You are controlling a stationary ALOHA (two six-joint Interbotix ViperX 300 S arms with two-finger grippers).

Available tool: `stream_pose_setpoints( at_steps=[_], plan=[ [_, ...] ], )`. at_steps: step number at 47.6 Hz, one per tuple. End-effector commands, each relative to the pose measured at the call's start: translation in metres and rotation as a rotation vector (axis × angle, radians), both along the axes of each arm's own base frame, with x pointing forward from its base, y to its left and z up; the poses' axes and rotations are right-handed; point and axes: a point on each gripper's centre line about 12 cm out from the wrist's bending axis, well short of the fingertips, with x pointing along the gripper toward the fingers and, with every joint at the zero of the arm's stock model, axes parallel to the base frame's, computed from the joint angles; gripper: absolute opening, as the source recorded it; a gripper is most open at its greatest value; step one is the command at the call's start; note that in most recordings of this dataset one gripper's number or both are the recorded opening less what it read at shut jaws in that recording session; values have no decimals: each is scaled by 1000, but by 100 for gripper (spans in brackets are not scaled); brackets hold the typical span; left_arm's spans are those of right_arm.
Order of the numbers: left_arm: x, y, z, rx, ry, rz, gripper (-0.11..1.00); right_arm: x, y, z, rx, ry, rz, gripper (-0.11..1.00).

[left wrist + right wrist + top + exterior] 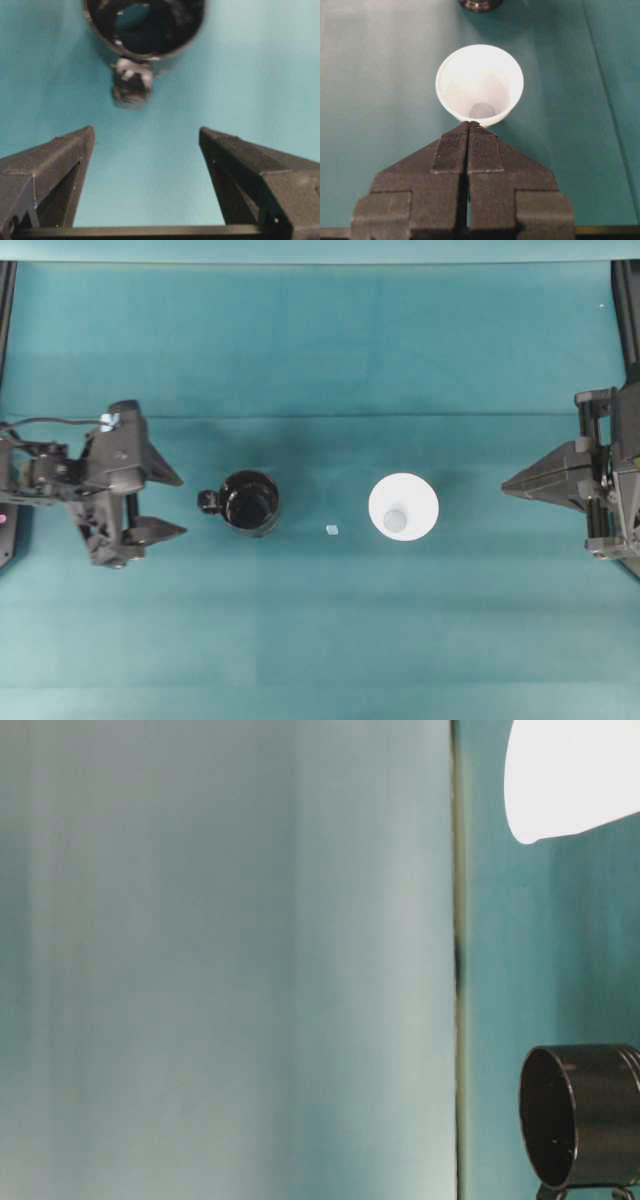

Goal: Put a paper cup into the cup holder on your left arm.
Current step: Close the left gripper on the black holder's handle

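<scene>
The white paper cup [403, 507] stands upright, mouth up, right of the table's middle; it also shows in the right wrist view [479, 84] and the table-level view [570, 775]. The glossy black cup holder [250, 502] stands left of the middle, its knob handle [208, 502] toward my left gripper; it also shows in the left wrist view [145, 27] and the table-level view [580, 1115]. My left gripper [183, 505] is open and empty, a little left of the handle [146, 131]. My right gripper [506, 486] is shut and empty, well right of the paper cup [469, 123].
A tiny pale scrap [332, 530] lies on the teal cloth [320, 640] between the two cups. The arms' bases stand at the left and right edges. A pale wall fills most of the table-level view.
</scene>
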Motion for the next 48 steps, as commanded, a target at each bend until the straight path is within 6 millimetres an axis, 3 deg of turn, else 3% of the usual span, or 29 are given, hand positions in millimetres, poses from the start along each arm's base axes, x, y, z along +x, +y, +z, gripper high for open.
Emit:
stream_pose_setpoints(
  at_steps=[1, 14, 36, 42, 48],
  plan=[
    [14, 2, 5, 8, -43, -2, 90, 3, -1, 5, 9, -11, -9, -3],
    [36, 3, 2, 18, -31, -12, 90, 3, -1, 3, 11, -6, -9, -3],
    [32, 5, -2, 14, -19, -2, 85, 4, -1, 4, 21, -8, -16, -3],
    [32, 5, -2, 16, -19, -3, 75, 3, 0, 3, 21, -6, -14, -3],
    [31, 5, -3, 19, -15, -7, 55, 4, -1, 4, 22, -8, -16, -3]
  ],
)
